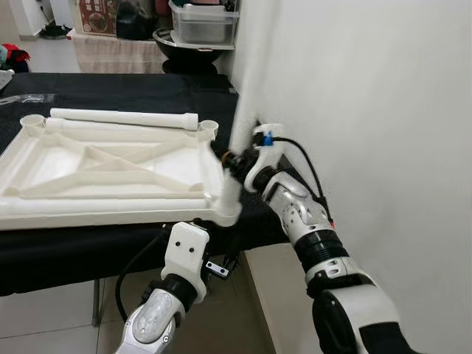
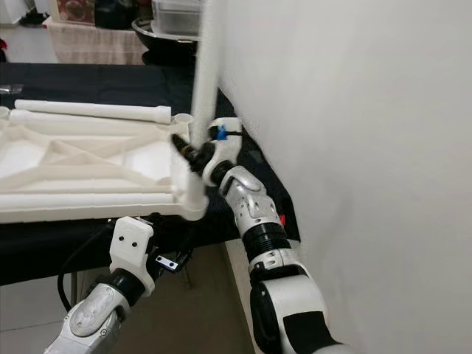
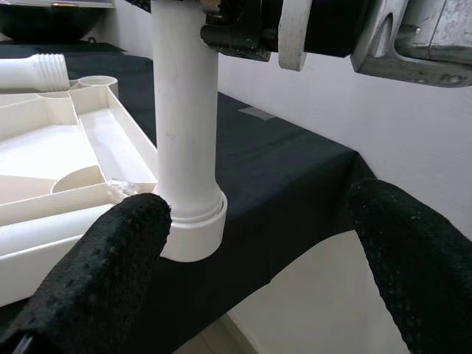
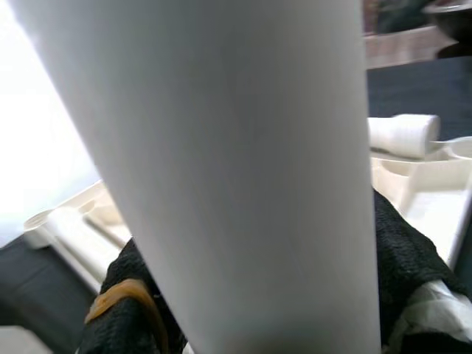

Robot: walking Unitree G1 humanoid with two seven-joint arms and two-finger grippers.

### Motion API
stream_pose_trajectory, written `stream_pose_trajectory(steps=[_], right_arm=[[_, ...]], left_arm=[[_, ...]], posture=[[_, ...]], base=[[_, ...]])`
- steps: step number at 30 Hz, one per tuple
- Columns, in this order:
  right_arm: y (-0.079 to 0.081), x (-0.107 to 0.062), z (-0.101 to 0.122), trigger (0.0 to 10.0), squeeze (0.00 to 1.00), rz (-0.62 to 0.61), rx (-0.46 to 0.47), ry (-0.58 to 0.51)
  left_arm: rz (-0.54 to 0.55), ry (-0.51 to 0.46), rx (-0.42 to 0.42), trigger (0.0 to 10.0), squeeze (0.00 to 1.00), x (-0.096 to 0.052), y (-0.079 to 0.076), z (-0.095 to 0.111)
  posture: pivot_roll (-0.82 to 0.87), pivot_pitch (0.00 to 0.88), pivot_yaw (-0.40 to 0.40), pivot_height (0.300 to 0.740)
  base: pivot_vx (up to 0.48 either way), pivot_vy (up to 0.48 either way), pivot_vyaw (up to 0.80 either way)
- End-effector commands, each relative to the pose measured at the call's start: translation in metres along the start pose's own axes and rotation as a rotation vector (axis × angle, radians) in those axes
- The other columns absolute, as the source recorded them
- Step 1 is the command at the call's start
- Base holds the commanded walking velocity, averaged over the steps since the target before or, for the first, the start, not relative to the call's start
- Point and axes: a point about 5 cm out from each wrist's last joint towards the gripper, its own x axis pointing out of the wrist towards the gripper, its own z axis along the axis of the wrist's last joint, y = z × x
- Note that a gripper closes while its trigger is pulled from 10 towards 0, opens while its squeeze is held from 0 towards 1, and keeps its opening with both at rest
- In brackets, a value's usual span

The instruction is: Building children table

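Note:
An upturned white plastic tabletop (image 1: pixel 103 166) lies on the black-clothed table. A white leg (image 1: pixel 247 96) stands upright in the near right corner socket (image 3: pixel 193 228). My right gripper (image 1: pixel 234 161) is shut on this leg a little above the socket, and its black fingers (image 4: pixel 413 258) hug the tube. My left gripper (image 3: pixel 254 243) is low at the table's front edge, open, with one finger (image 3: pixel 96 273) close beside the socket and the other well clear. A loose leg (image 1: pixel 122 117) with a threaded end lies along the tabletop's far edge.
A white wall (image 1: pixel 369 110) rises close on the right, right by the upright leg. The black cloth (image 1: pixel 110 88) hangs over the table's front edge. A lidded plastic box (image 1: pixel 203 22) and a dark bowl stand behind the table. Tiled floor (image 1: pixel 59 310) lies below.

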Motion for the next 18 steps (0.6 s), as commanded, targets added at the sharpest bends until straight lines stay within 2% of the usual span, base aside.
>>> stream_pose_trajectory(steps=[1,2,5,7,10,11,13,14,16,18], right_arm=[[0.002,-0.002,-0.002,10.0,0.00,0.036,0.013,0.004],[0.002,-0.002,-0.002,10.0,0.00,0.045,0.016,0.005],[0.007,-0.010,-0.001,10.0,0.00,0.214,0.018,0.042],[0.007,-0.011,-0.001,10.0,0.00,0.241,0.020,0.048],[0.025,-0.020,-0.009,10.0,0.00,0.466,0.038,0.102],[0.028,-0.022,-0.012,3.0,0.00,0.505,0.040,0.111],[0.030,-0.022,-0.013,3.0,0.00,0.516,0.040,0.113],[0.030,-0.021,-0.015,0.0,0.00,0.501,0.033,0.116],[0.030,-0.020,-0.016,0.0,0.00,0.485,0.028,0.116],[0.022,-0.011,-0.018,0.0,0.00,0.322,-0.020,0.103]], left_arm=[[-0.004,0.008,-0.007,10.0,0.00,-0.001,-0.003,-0.003],[-0.005,0.009,-0.007,10.0,0.00,-0.001,-0.003,-0.003],[-0.007,0.006,-0.006,10.0,0.00,0.000,-0.004,-0.002],[-0.007,0.006,-0.006,10.0,0.00,0.000,-0.004,-0.002],[-0.009,0.003,-0.007,10.0,0.00,0.000,-0.004,-0.002],[-0.010,0.003,-0.006,10.0,0.00,0.000,-0.004,-0.002],[-0.010,0.003,-0.006,10.0,0.00,0.000,-0.004,-0.002],[-0.011,0.003,-0.007,10.0,0.00,0.001,-0.005,-0.002],[-0.011,0.003,-0.006,10.0,0.00,0.001,-0.004,-0.002],[-0.009,0.003,-0.006,10.0,0.00,0.001,-0.004,-0.002]], posture=[[0.08,0.068,-0.143,0.740],[0.08,0.068,-0.143,0.740],[0.08,0.064,-0.141,0.740],[0.08,0.064,-0.141,0.740],[0.08,0.059,-0.142,0.740],[0.08,0.056,-0.142,0.740],[0.08,0.056,-0.142,0.740],[0.08,0.056,-0.144,0.740],[0.08,0.056,-0.144,0.740],[0.08,0.057,-0.143,0.740]], base=[[0.000,0.000,0.00],[0.000,0.000,0.00],[0.000,0.000,0.00],[0.000,0.000,0.00],[0.000,0.000,0.00],[0.000,0.000,0.00],[0.000,0.000,0.00],[0.000,0.000,0.00],[0.000,0.000,0.00],[0.000,0.000,0.00]])
